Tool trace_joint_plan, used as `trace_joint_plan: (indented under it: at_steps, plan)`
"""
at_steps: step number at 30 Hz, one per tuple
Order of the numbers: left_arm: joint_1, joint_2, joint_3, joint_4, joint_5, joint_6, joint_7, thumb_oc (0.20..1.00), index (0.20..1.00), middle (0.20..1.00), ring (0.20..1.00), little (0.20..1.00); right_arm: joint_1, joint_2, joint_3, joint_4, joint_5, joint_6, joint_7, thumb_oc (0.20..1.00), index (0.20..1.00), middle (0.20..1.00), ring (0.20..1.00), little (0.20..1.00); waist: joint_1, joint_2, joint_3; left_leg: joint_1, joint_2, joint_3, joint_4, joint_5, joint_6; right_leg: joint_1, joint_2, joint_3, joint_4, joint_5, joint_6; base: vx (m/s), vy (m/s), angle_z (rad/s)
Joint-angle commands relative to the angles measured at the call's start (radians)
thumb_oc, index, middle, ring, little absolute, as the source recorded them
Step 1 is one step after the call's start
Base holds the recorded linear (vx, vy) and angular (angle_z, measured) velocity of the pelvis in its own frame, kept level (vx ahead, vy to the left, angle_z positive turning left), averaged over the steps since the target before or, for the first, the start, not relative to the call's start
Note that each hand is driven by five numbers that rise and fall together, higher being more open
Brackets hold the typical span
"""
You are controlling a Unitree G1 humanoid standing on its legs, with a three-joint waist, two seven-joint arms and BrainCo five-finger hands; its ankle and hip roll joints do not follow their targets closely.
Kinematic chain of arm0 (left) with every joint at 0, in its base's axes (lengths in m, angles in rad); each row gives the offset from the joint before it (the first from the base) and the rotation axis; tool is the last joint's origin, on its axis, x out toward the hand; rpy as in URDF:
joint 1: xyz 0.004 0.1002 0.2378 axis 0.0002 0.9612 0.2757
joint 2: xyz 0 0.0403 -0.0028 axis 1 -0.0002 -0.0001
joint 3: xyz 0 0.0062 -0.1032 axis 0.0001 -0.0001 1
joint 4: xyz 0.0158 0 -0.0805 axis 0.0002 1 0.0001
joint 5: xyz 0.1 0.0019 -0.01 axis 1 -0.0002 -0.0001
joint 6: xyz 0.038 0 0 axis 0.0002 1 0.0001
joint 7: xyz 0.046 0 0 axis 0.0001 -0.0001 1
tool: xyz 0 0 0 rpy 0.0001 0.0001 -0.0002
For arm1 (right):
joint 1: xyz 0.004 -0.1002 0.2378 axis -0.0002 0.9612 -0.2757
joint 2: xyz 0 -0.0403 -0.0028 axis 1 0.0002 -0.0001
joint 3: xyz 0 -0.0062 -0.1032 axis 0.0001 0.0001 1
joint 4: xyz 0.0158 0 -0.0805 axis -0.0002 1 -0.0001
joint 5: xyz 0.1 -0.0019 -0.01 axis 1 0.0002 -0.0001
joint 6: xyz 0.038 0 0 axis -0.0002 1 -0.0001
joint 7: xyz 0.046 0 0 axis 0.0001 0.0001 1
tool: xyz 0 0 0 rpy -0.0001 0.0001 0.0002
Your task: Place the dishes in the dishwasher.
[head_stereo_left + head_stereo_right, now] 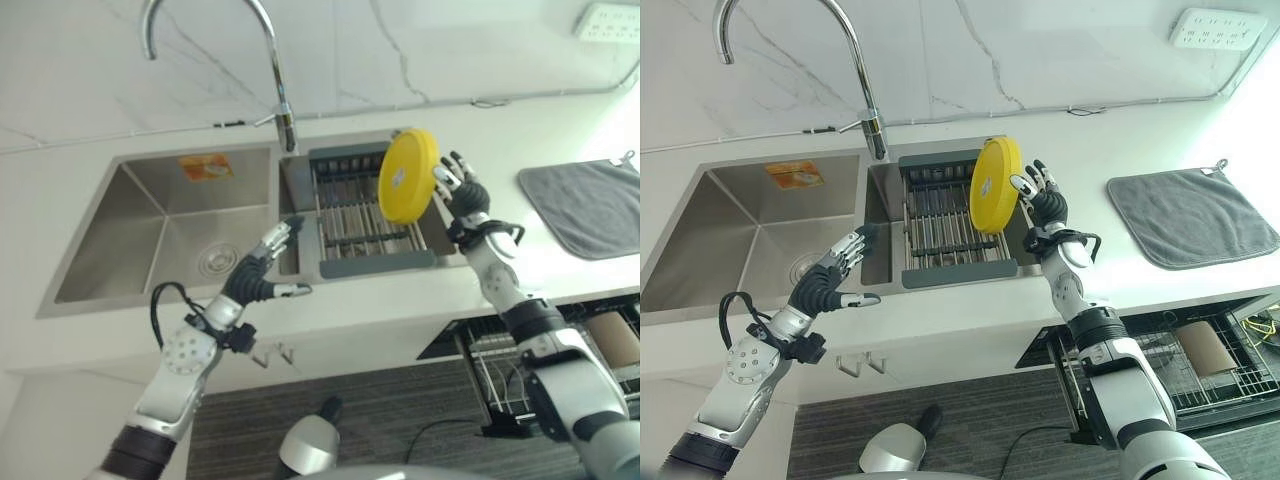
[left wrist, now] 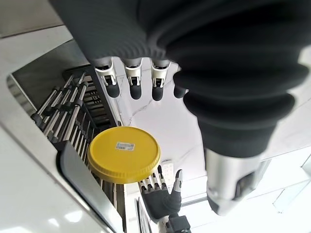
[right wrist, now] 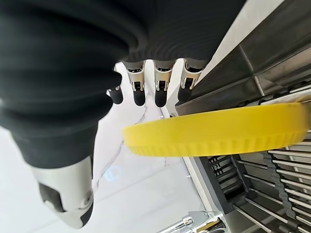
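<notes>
A: Holding anything, that right robot hand (image 1: 1045, 205)?
B: Its fingers look straight and spread beside the yellow plate (image 1: 994, 185), which stands on edge above the rack (image 1: 952, 240) in the sink (image 1: 150, 235); I can't tell whether they touch it.
A: And the left robot hand (image 1: 262, 268)?
B: Relaxed and empty, at the sink's front edge by the counter (image 1: 400, 300).
A: Anything else?
B: A grey cloth (image 1: 1192, 215) lies to the right.

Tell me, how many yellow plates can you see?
1. The yellow plate stands on edge above the drying rack in the sink, by the right hand. More dishes could be hidden in the open dishwasher.
</notes>
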Motion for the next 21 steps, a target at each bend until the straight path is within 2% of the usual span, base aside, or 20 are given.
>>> trace_joint_plan:
  at_steps: [1,6,12,15,21]
  plan:
    - [-0.053,0.022,-0.008,-0.051,-0.021,-0.036,0.001,1.000,1.000,1.000,1.000,1.000,-0.034,-0.030,0.017,-0.046,-0.021,-0.045,0.012,1.000,1.000,1.000,1.000,1.000,0.025,0.010,-0.049,0.019,0.024,-0.057,0.009,-0.105,-0.026,-0.032,-0.025,0.044,0.047,-0.027,0.015,0.00,0.000,0.00]
    - [-0.061,0.019,-0.014,-0.051,-0.016,-0.034,0.006,1.000,1.000,1.000,1.000,1.000,-0.047,-0.032,0.029,-0.026,-0.041,-0.048,0.002,1.000,1.000,1.000,1.000,1.000,0.024,0.015,-0.044,0.012,0.025,-0.056,0.012,-0.103,-0.026,-0.038,-0.029,0.045,0.050,-0.026,0.016,0.00,0.006,0.00]
    - [-0.078,0.014,-0.026,-0.051,-0.031,-0.047,0.032,1.000,1.000,1.000,1.000,1.000,-0.086,-0.041,0.034,0.006,-0.074,-0.059,-0.013,1.000,1.000,1.000,1.000,1.000,0.020,0.041,-0.026,-0.012,0.018,-0.065,0.024,-0.099,-0.026,-0.060,-0.043,0.046,0.061,-0.023,0.018,-0.03,0.034,0.00]
    - [-0.082,0.012,-0.028,-0.052,-0.032,-0.047,0.038,1.000,1.000,1.000,1.000,1.000,-0.105,-0.046,0.033,0.025,-0.093,-0.037,-0.001,1.000,1.000,1.000,1.000,1.000,0.020,0.051,-0.019,-0.023,0.010,-0.076,0.030,-0.097,-0.026,-0.072,-0.048,0.046,0.069,-0.024,0.016,-0.03,0.029,0.04]
    - [-0.101,0.016,-0.033,-0.048,-0.043,-0.047,0.048,1.000,1.000,1.000,1.000,1.000,-0.137,-0.058,0.036,0.051,-0.100,-0.039,0.001,1.000,1.000,1.000,1.000,1.000,0.020,0.060,-0.013,-0.034,0.003,-0.083,0.034,-0.095,-0.027,-0.081,-0.055,0.042,0.075,-0.024,0.017,-0.01,0.007,0.02]
